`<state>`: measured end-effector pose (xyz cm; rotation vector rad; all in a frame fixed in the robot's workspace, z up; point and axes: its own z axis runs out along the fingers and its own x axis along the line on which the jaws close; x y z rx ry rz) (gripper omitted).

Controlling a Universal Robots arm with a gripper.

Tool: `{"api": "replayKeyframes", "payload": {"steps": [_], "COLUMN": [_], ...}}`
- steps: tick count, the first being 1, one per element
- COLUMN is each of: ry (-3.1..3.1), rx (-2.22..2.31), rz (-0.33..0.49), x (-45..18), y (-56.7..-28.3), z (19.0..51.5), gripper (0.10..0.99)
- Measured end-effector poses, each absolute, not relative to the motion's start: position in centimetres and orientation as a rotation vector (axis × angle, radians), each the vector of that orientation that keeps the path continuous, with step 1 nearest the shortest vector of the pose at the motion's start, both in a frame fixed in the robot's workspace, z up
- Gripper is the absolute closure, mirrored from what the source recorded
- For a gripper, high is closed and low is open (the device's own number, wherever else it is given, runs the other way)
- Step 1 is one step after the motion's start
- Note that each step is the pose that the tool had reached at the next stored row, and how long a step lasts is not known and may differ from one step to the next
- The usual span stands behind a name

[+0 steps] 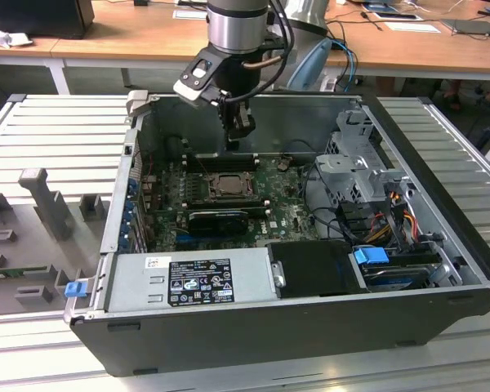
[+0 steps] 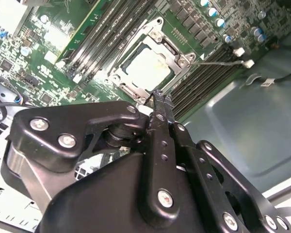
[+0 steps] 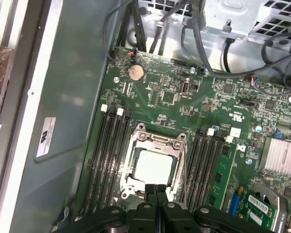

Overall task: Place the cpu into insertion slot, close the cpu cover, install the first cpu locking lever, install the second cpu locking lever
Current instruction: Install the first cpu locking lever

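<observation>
The cpu (image 3: 154,166) lies flat in the insertion slot (image 1: 227,186) on the green board, its pale square face showing. The silver cpu cover (image 3: 155,141) is down around it, and the chip shows through the cover's window. Both wrist views show the cpu (image 2: 148,68) framed by the cover (image 2: 182,59). My gripper (image 1: 235,131) hangs a short way above the socket, shut with nothing between its fingers. Its black fingertips (image 3: 156,188) meet over the socket's near edge, as the second wrist view's gripper (image 2: 158,99) also shows.
Long black memory slots (image 3: 109,155) flank the socket on both sides. The case wall (image 3: 63,97) stands close behind. A power supply (image 1: 192,278), a drive cage (image 1: 363,163) with cables (image 1: 392,204) and a black card (image 1: 219,219) fill the rest of the case.
</observation>
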<state>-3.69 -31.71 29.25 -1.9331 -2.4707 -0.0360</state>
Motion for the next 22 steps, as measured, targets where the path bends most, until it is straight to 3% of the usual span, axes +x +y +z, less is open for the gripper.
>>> {"api": "replayKeyframes", "payload": {"steps": [22], "ry": [-2.758], "rx": [-1.487], "rz": [-0.034], "x": [-3.70], "y": [-31.71], "z": [29.25], "gripper": [0.980]}}
